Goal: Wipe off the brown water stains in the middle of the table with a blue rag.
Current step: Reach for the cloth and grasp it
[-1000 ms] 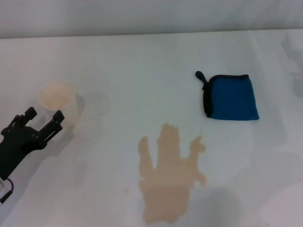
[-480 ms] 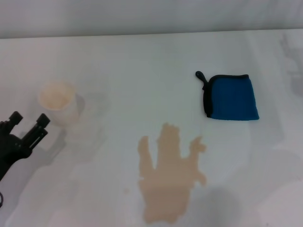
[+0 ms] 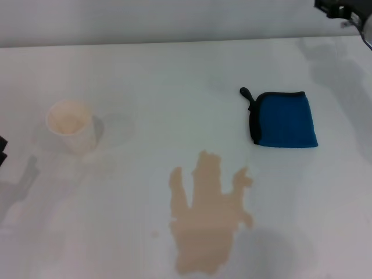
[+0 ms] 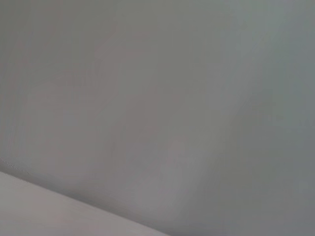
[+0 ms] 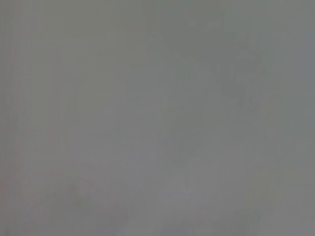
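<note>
I have not started the wiping yet. The brown water stains [image 3: 208, 216] sit on the table [image 3: 145, 75] near my side, a big tan puddle with lobes like fingers, and it looks whole and wet. The blue rag [image 3: 284, 119] lies folded and flat on the table, past the puddle and off to the right, with a bare strip of table between them. Nothing is touching the rag.

So all the work is left, I think: pick up the rag, bring it to the puddle, and rub until the brown is gone.

My right gripper [image 3: 343, 9] shows only as a dark bit at the far right corner of the head view, well apart from the rag and beyond it. I cannot tell if its fingers are spread or pressed together. My left gripper [image 3: 2, 150] is just a dark sliver at the left edge, far from the rag, and its fingers are spread. The right wrist view shows only plain grey; the left also shows a pale strip of table.

A white paper cup [image 3: 72, 127] stands on the left, well apart from the puddle.
</note>
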